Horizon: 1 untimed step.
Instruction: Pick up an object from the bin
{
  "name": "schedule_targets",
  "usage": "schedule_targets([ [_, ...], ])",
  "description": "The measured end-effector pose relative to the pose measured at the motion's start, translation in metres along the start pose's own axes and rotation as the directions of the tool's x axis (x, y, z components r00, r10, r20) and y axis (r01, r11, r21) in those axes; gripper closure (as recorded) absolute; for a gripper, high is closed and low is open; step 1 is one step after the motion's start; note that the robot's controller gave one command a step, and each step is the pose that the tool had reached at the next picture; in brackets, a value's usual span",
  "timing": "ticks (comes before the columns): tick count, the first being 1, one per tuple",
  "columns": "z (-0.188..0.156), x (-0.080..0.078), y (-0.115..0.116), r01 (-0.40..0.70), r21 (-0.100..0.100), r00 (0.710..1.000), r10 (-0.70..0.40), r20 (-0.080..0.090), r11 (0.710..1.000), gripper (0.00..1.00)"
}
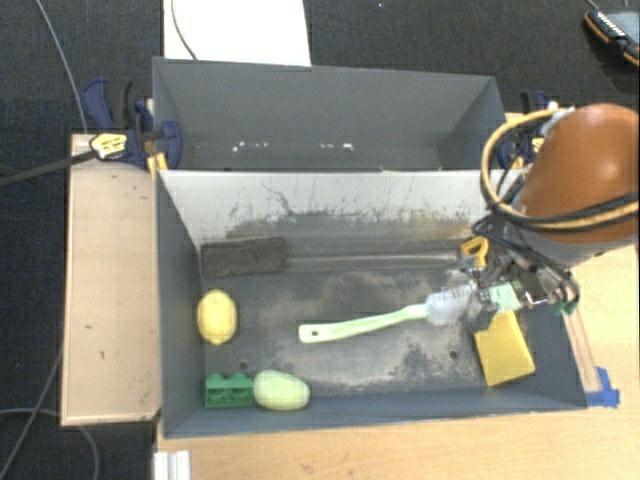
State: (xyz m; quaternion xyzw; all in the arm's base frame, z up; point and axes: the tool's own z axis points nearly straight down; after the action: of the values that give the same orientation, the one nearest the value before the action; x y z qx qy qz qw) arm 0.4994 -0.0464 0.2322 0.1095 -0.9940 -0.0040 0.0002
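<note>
Bin (330, 103): we see grey, with pale scuff streaks.
Toothbrush (365, 325): pale green handle, white bristles.
Wedge block (503, 353): yellow.
Round fruit (217, 317): we call it yellow.
Toy brick (229, 390): green.
Oval (281, 390): pale yellow-green.
Slab (244, 258): dark grey.
Arm cover (585, 173): orange.

toothbrush (365, 325) head: part behind tool (478, 303) | yellow sponge (505, 353) top: covered | arm (585, 173): cut off right

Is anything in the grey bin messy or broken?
Nothing looks spilled or broken. The pale green brush lies slanted across the bin floor, its bristles by the pincer, and the yellow block beside them sits crooked.
</note>
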Motion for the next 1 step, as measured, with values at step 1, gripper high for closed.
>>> schedule_targets([
  [1,0.0547,-0.0527,0.0057,-0.316,-0.002,0.949,0.316,0.007,0.949,1.0],
])
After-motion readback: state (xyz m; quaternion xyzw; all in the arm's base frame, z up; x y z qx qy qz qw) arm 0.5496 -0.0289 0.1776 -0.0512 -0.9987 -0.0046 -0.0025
